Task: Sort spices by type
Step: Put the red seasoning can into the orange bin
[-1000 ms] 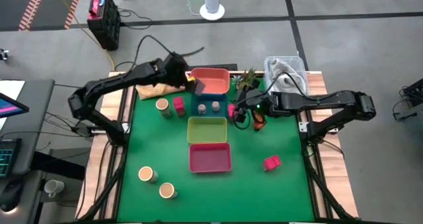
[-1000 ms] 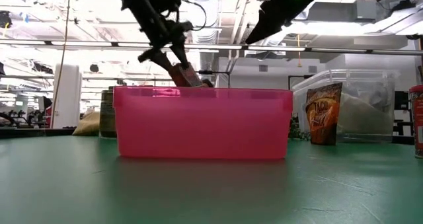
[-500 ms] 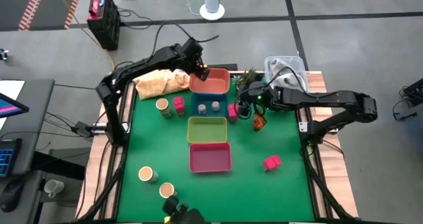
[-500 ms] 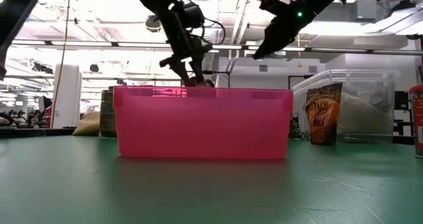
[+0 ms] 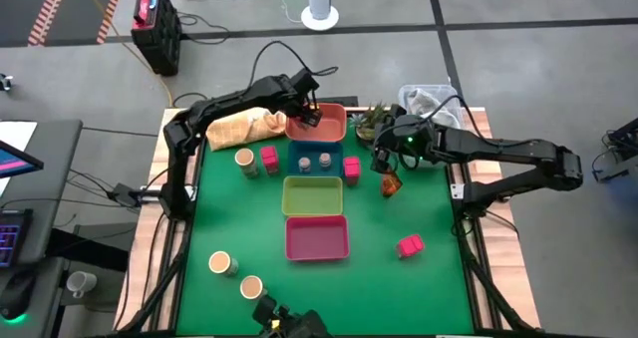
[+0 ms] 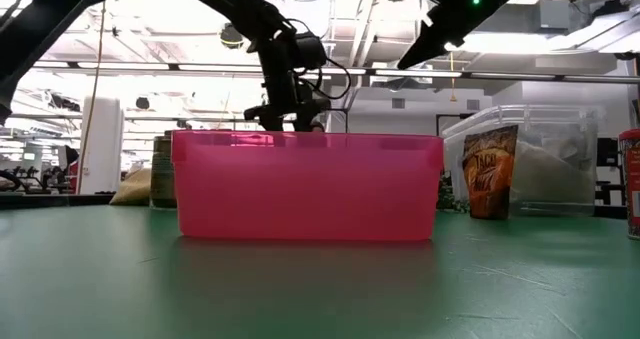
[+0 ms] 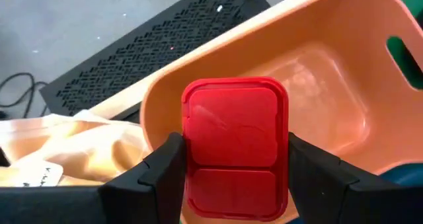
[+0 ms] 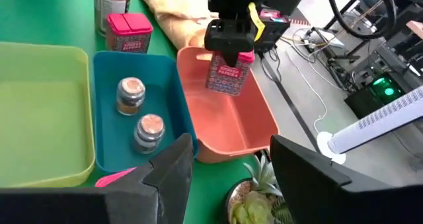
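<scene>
The left gripper [image 5: 310, 113] hangs over the orange tray [image 5: 333, 129] at the back edge of the tabletop, its two fingers clamped on the sides of a pink-red cube [image 7: 234, 148], which is held above the tray's inside near its left end. The right gripper [image 5: 382, 157] hovers with fingers spread and nothing between them, above the tabletop beside the small potted plant [image 5: 373, 122], just right of the trays. Two grey shaker jars [image 8: 131, 95] stand in the blue tray [image 8: 106, 118], directly in front of the orange one. Another pink-red cube [image 5: 269, 159] and a tan-topped jar [image 5: 244, 160] stand left of the blue tray. The orange-brown packet [image 5: 390, 185] stands right of the yellow-green tray [image 5: 313, 195]. Two more tan-topped jars [image 5: 220, 263] sit near the front left corner
</scene>
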